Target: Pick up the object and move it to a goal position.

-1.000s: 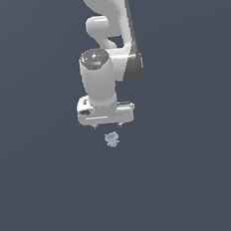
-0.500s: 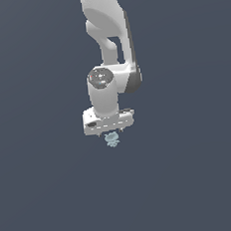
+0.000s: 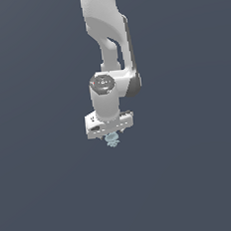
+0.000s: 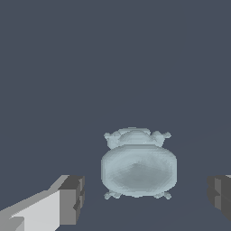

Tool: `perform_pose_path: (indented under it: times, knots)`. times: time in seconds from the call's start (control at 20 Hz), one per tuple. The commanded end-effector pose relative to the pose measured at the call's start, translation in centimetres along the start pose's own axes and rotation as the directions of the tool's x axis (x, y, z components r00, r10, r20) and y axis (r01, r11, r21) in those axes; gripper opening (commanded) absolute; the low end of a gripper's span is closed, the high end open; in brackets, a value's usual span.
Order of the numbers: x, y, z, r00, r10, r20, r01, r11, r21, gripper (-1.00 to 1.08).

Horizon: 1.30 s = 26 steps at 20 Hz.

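The object point(image 3: 112, 140) is a tiny pale blue-grey lumpy thing lying on the dark grey floor. In the exterior view it peeks out just under the white gripper point(image 3: 111, 134), which hangs straight over it. In the wrist view the object point(image 4: 138, 168) lies between the two dark fingertips point(image 4: 72, 199), with a gap on each side. The gripper point(image 4: 146, 196) is open and touches nothing.
The white arm point(image 3: 108, 43) rises from the gripper toward the exterior view's top. The dark grey floor point(image 3: 193, 170) spreads all round with nothing else on it.
The gripper has come down and toward the exterior view's right onto the object. The object has stayed in place.
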<state>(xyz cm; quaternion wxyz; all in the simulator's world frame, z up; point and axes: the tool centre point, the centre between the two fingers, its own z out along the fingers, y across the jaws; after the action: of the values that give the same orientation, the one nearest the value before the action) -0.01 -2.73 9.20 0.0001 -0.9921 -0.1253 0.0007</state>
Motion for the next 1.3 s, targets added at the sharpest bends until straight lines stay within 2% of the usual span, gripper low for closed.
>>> perform_pose_path:
  times: [0.0,0.55,0.8,0.85,1.25]
  knots:
    - [0.0,0.0,0.0,1.000,0.000,-0.001,0.000,1.000,0.000,1.00]
    - [-0.1,0.0,4.3,1.000,-0.004,-0.001,0.004,1.000,0.000,1.00]
    - [0.0,0.0,5.1,1.000,-0.005,-0.001,0.005,1.000,0.000,1.00]
    - [0.0,0.0,5.1,1.000,-0.005,-0.001,0.005,1.000,0.000,-1.00]
    - [0.0,0.0,5.1,1.000,-0.005,-0.001,0.005,1.000,0.000,-1.00]
